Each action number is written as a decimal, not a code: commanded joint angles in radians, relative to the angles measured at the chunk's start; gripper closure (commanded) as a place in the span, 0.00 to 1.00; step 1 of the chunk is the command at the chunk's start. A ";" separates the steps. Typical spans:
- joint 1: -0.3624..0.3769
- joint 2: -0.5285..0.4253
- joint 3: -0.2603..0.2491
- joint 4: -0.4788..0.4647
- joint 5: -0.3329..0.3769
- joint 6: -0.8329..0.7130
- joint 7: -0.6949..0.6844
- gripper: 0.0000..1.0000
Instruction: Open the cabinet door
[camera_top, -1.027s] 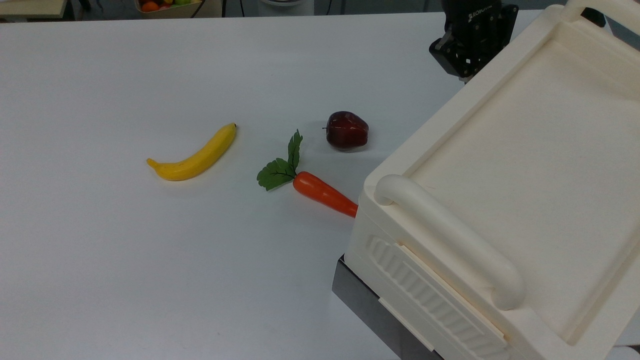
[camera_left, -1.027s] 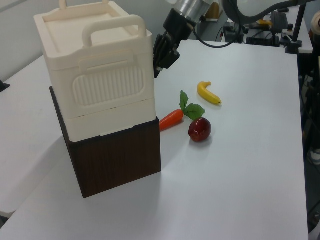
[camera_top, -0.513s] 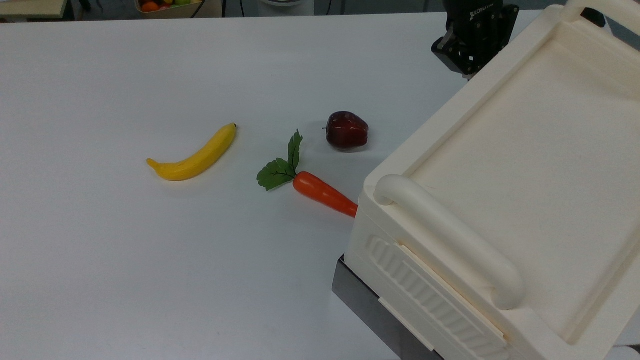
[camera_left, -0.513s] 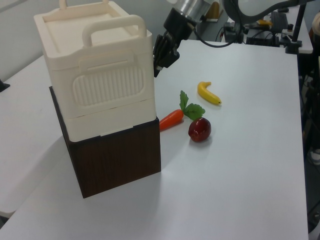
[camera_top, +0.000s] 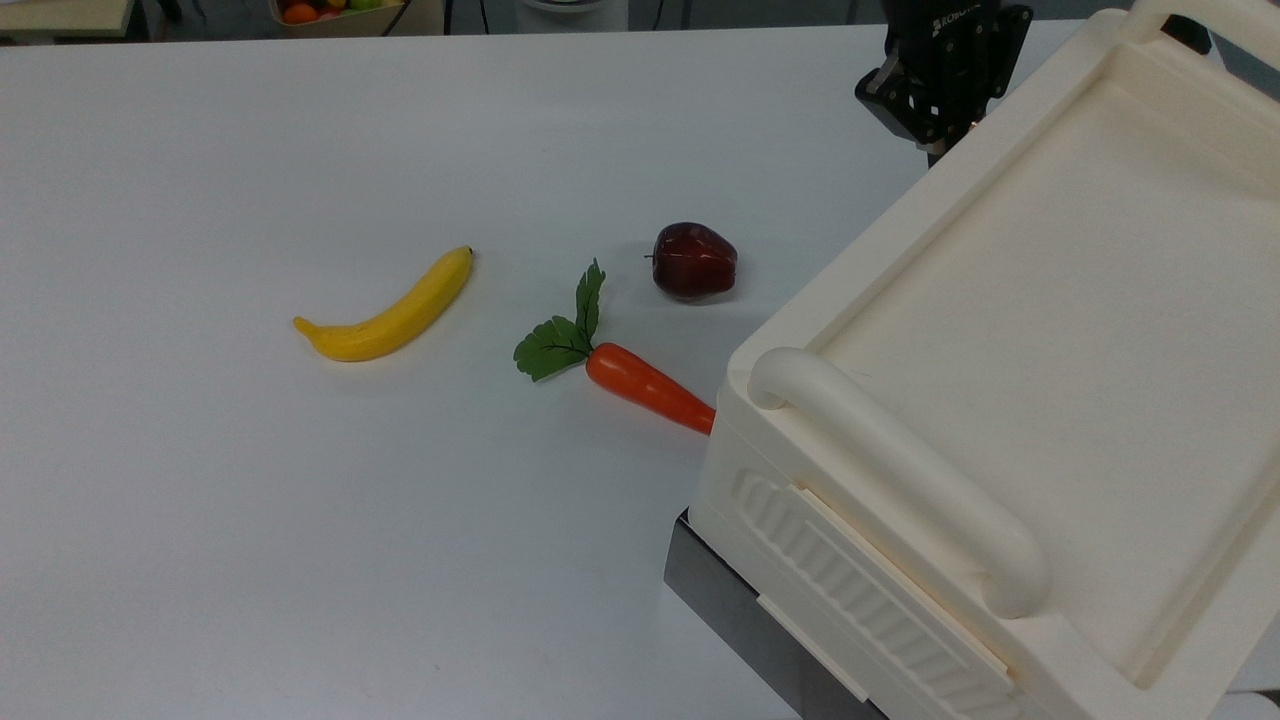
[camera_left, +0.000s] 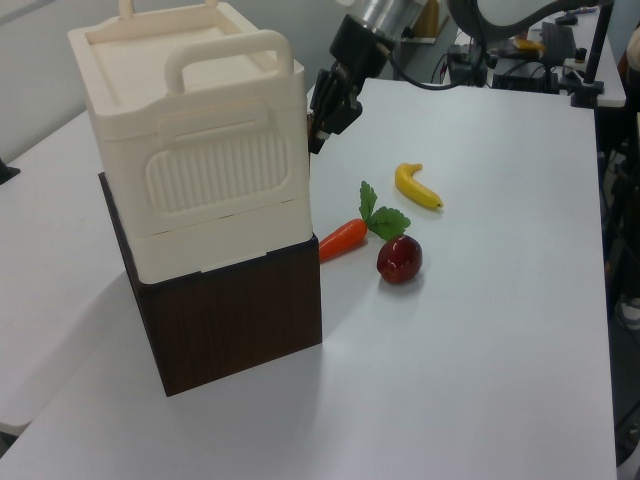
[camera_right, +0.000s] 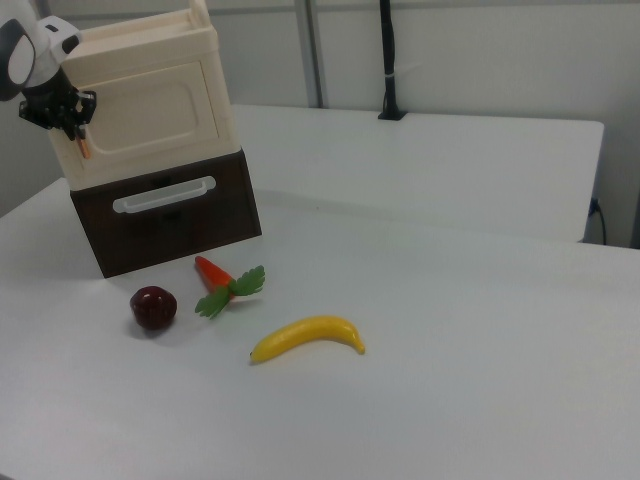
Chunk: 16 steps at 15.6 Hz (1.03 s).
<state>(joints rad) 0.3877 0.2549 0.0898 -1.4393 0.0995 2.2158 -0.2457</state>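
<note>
A cream cabinet (camera_right: 145, 105) is seen standing on a dark wood-grain base (camera_right: 165, 215) on a white table (camera_top: 300, 500). The cabinet is taken as the landmark for all positions below.

The cabinet door (camera_right: 150, 120) is observed in the right view as the flat cream panel on the face turned toward the camera, lying flush with the cabinet body. A small orange-copper strip (camera_right: 85, 148) is noted at the door's edge on the right view's left. No gap between door and cabinet frame is visible.

The gripper (camera_right: 72, 128) is located at that same edge of the door, at the cabinet's corner, at the orange strip. In the left view the gripper (camera_left: 322, 128) is seen against the cabinet's side at upper-body height, on the left view's right of the ribbed panel (camera_left: 215, 170). In the top view the gripper (camera_top: 935, 150) is partly hidden behind the cabinet's top rim. The jaws are nearly together, with the strip held between them.

A rounded handle bar (camera_top: 900, 480) is recorded along the cabinet's top edge.

On the table beside the cabinet, a carrot (camera_top: 650, 388) with green leaves is found lying with its tip near the cabinet base. A dark red apple (camera_top: 693, 260) rests near the carrot's leaves. A banana (camera_top: 390, 312) lies farther from the cabinet, well apart from the apple.
</note>
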 joint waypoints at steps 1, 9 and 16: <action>0.011 -0.029 -0.007 -0.010 -0.011 -0.077 0.034 0.87; -0.007 -0.060 -0.021 -0.018 -0.009 -0.204 0.034 0.68; -0.055 -0.117 -0.022 -0.007 0.006 -0.278 0.037 0.12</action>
<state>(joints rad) 0.3365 0.1866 0.0736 -1.4363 0.0994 1.9630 -0.2263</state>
